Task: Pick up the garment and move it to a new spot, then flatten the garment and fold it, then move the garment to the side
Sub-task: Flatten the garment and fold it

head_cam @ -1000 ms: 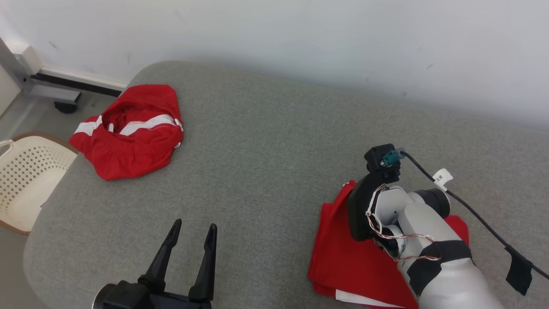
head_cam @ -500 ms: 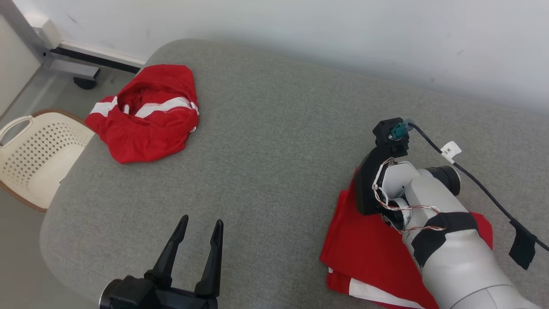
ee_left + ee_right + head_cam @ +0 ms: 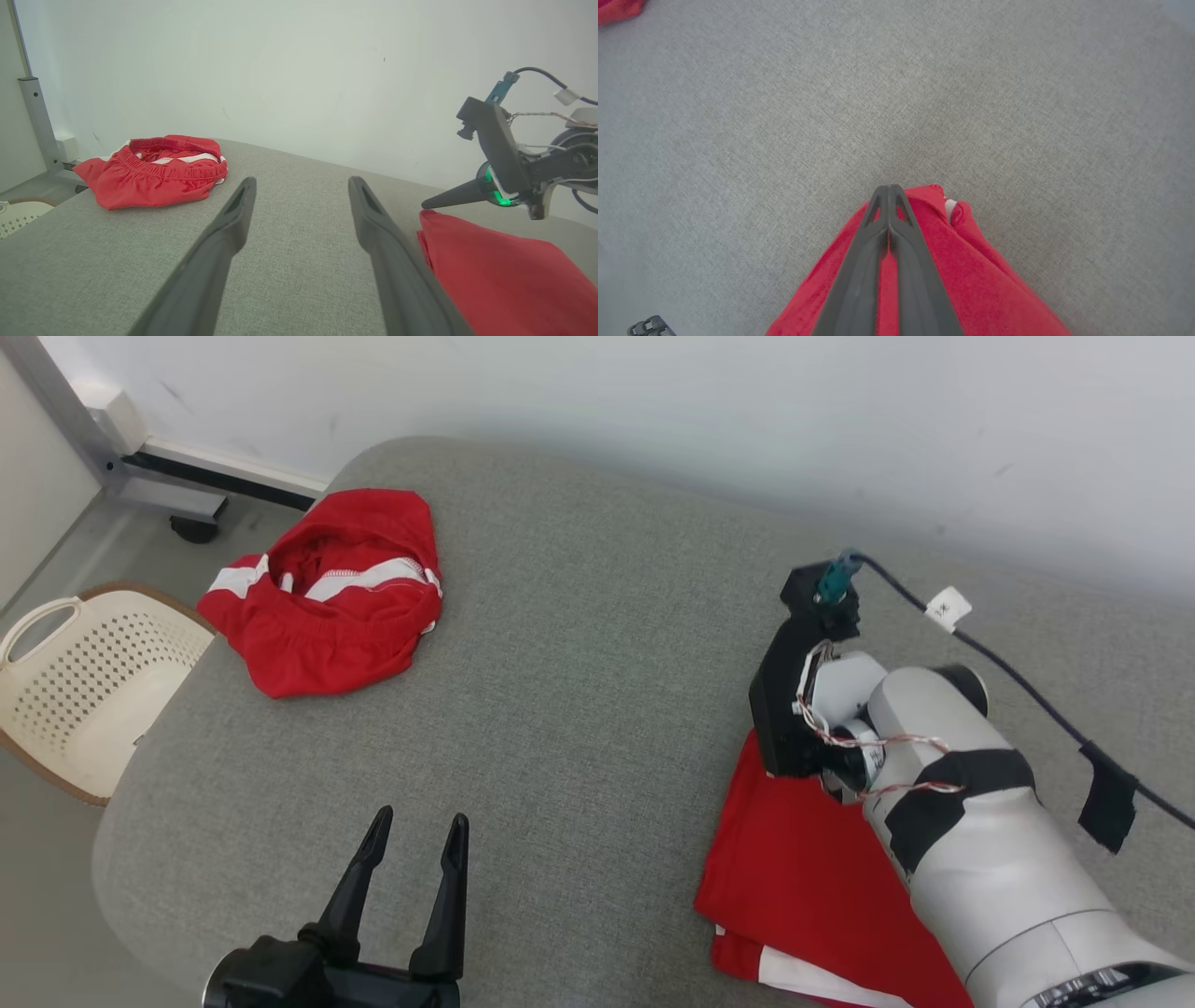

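Easing off the folded garment (image 3: 794,868) at four o'clock, my right pincer (image 3: 888,188) is staying shut; the crumpled garment (image 3: 327,635) is lying at eleven o'clock, nearer my wide left pincer (image 3: 420,821)

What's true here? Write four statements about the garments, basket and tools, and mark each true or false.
1. The left tool stands open and empty. True.
2. The right tool is open. False: its fingers are shut together above a corner of the folded garment.
3. The crumpled garment lies in the basket. False: it lies on the grey surface, outside the basket.
4. Both garments are red with white trim. True.
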Controlling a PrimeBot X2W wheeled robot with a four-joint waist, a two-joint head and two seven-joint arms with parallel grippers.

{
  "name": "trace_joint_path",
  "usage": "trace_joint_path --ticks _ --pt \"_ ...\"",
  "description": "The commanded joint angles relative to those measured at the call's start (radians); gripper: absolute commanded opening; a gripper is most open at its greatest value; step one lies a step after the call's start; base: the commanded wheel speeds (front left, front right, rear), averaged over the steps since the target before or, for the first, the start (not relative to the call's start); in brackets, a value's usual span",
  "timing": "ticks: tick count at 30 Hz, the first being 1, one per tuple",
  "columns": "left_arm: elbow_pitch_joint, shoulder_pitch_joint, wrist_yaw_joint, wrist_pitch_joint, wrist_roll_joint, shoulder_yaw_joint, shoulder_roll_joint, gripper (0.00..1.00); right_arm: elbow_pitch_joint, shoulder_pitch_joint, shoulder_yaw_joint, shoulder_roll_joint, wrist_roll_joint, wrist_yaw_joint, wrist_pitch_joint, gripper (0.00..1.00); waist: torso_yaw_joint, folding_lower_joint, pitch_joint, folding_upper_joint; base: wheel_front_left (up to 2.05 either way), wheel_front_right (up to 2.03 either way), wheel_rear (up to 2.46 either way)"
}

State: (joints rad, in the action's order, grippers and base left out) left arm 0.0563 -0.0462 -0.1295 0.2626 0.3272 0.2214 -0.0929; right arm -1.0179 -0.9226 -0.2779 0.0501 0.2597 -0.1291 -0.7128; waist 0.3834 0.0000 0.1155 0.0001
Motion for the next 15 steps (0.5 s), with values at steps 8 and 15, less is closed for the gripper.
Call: trace_joint_path --ticks 8,15 --pt "0.007 0.019 -0.001 0.003 -0.009 -0.001 0.0 1.0 0.047 -0.034 0.04 0.0 -0.016 -0.002 0.109 0.0 -0.018 0.0 -0.05 -0.0001 0.0 0.0 0.0" --pt "0.01 0.042 -0.001 0.003 -0.01 -0.015 -0.018 1.0 0.102 0.045 0.015 0.0 0.037 -0.002 0.266 0.0 -0.026 0.0 -0.109 -0.0001 0.0 0.0 0.0"
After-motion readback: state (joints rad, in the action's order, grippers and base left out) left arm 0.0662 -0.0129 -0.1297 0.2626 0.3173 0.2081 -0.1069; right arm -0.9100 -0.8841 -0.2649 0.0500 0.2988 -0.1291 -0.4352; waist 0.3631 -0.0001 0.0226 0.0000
